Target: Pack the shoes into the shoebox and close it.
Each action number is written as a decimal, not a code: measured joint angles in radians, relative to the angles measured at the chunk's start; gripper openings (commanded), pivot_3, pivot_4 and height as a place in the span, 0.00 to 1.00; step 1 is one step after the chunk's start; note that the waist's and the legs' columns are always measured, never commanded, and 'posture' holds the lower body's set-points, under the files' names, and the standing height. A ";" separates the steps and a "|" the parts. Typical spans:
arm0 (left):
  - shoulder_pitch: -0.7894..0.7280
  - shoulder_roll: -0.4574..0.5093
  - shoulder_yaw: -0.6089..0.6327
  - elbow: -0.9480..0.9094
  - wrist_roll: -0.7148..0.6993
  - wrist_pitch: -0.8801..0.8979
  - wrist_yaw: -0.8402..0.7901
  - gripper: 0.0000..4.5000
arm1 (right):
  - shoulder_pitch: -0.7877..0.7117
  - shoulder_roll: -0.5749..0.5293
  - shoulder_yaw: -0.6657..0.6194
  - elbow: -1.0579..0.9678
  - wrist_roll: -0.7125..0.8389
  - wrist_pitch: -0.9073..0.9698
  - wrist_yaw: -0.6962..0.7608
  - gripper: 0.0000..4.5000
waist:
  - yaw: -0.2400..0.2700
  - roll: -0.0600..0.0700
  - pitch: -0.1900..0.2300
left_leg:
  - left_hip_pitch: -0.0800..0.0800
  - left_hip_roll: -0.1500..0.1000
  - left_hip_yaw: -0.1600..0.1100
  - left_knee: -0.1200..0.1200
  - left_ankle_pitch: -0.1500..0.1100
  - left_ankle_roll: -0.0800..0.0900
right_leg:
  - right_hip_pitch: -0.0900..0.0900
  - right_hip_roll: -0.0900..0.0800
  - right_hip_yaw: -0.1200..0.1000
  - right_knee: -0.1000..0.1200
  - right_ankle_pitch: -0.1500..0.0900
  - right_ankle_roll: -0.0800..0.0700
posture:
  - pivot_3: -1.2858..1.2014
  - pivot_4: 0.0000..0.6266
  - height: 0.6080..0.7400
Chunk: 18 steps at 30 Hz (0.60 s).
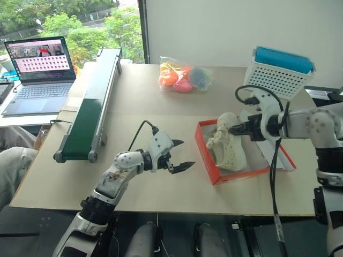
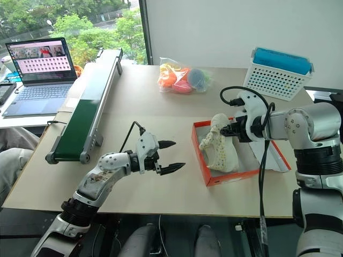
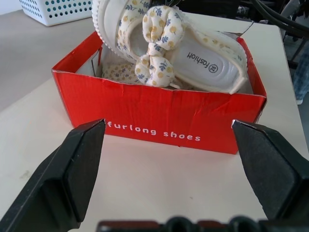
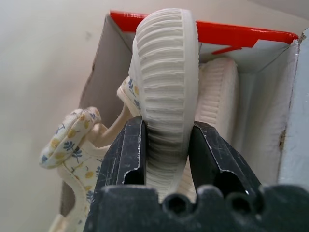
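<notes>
Tabletop (image 1: 150, 107), right pincer (image 4: 166, 140) gripping shoe (image 4: 166, 72) over shoebox (image 1: 206, 155) rim

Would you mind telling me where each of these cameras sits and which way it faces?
Left and right eye views: on the head, looking forward and down over the table; both arms show.
Left wrist view: on the left wrist, facing the shoebox side-on between the open left gripper fingers.
Right wrist view: on the right wrist, looking down into the box; the right gripper clamps a shoe by its sole.
Shared: every view shows shoebox and shoe.
</notes>
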 measured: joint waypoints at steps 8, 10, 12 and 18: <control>0.021 -0.020 -0.006 -0.002 0.020 0.001 0.024 0.99 | -0.017 0.007 0.299 0.023 -0.272 -0.292 0.199 0.30 | 0.004 0.000 0.000 | 0.001 0.000 0.000 0.001 0.004 -0.006 | 0.001 0.000 0.000 0.000 0.000 0.000 | 0.52 0.24 0.69; 0.026 -0.021 -0.006 -0.002 0.022 0.001 0.031 0.99 | -0.013 0.022 0.333 0.034 -0.327 -0.348 0.221 0.30 | 0.005 0.000 0.000 | 0.001 0.000 -0.001 0.001 0.004 -0.007 | 0.001 0.000 0.000 0.000 0.000 0.000 | 0.52 0.24 0.69; 0.026 -0.021 -0.006 -0.002 0.027 0.002 0.038 0.99 | 0.001 0.038 0.341 0.045 -0.392 -0.401 0.229 0.30 | 0.007 -0.002 -0.002 | 0.002 0.000 -0.001 0.001 0.004 -0.007 | 0.002 0.000 -0.001 0.000 0.000 0.000 | 0.52 0.24 0.69; 0.026 -0.022 -0.006 -0.003 0.035 0.004 0.041 0.99 | 0.047 0.094 0.319 0.063 -0.502 -0.458 0.226 0.30 | 0.007 -0.007 -0.007 | 0.010 0.001 -0.003 0.000 0.000 -0.002 | 0.010 0.000 -0.001 -0.001 0.000 0.001 | 0.52 0.24 0.69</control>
